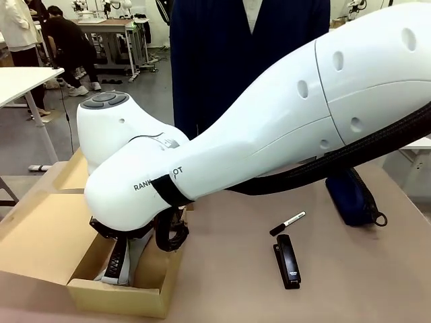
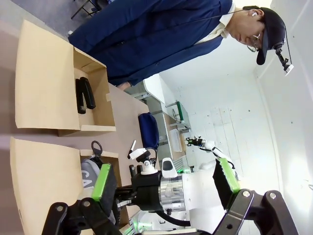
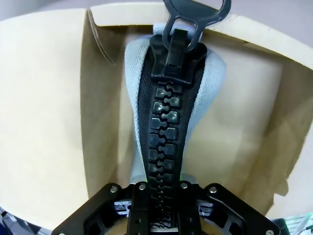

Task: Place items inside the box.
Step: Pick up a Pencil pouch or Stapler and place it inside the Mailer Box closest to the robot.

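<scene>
Over the box (image 1: 114, 296), right arm (image 1: 269, 134) angled down, right fingers (image 3: 186, 210) clamping pencil case (image 3: 134, 88), left fingers (image 2: 103, 183) spread

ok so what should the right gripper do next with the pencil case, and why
Probably open the right gripper and let go. It is shut on the pencil case along its zip, and the case already sits down between the walls of the box, so it seems to need only release. The marker and a stapler wait on the table.
</scene>
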Action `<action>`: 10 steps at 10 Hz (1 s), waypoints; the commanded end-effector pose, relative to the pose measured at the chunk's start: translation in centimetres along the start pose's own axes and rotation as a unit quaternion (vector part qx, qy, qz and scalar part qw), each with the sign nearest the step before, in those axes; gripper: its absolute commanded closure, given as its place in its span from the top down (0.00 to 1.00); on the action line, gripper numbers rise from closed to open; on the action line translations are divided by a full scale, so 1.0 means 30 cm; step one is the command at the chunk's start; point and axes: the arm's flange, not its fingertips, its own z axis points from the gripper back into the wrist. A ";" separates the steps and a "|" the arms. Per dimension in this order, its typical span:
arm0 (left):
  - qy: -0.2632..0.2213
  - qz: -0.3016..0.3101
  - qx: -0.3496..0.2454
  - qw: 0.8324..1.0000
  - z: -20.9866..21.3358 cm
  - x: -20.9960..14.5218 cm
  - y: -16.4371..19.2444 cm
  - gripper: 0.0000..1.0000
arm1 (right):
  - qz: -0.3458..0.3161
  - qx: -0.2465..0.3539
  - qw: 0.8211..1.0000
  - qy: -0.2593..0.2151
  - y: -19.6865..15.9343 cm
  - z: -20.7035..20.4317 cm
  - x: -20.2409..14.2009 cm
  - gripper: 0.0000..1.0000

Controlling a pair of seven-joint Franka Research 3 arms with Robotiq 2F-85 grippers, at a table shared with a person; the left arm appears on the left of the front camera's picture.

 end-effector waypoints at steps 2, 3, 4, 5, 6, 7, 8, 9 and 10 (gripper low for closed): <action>-0.006 -0.009 -0.013 1.000 -0.006 -0.008 -0.002 1.00 | 0.000 0.007 1.000 0.004 0.009 0.005 0.007 0.18; -0.006 -0.009 -0.013 1.000 -0.006 -0.008 -0.002 1.00 | 0.001 0.007 1.000 0.004 0.005 0.007 0.008 0.66; -0.006 -0.009 -0.013 1.000 -0.006 -0.008 -0.002 1.00 | 0.000 0.011 1.000 0.005 0.000 0.012 0.010 0.78; -0.006 -0.009 -0.013 1.000 -0.006 -0.008 -0.002 1.00 | -0.001 0.011 1.000 0.003 -0.005 0.014 0.010 1.00; -0.006 -0.009 -0.013 1.000 -0.006 -0.008 -0.002 1.00 | -0.001 0.007 1.000 0.004 -0.011 0.013 0.009 1.00; -0.006 -0.009 -0.013 1.000 -0.006 -0.008 -0.002 1.00 | -0.001 0.009 1.000 0.005 -0.018 0.015 0.012 1.00; -0.006 -0.009 -0.013 1.000 -0.006 -0.008 -0.002 1.00 | -0.001 0.012 1.000 0.008 -0.024 0.019 0.014 1.00; -0.006 -0.009 -0.013 1.000 -0.006 -0.008 -0.002 1.00 | -0.001 0.012 1.000 0.009 -0.026 0.018 0.014 1.00; -0.006 -0.009 -0.013 1.000 -0.006 -0.008 -0.002 1.00 | 0.001 0.011 1.000 0.009 -0.029 0.019 0.012 1.00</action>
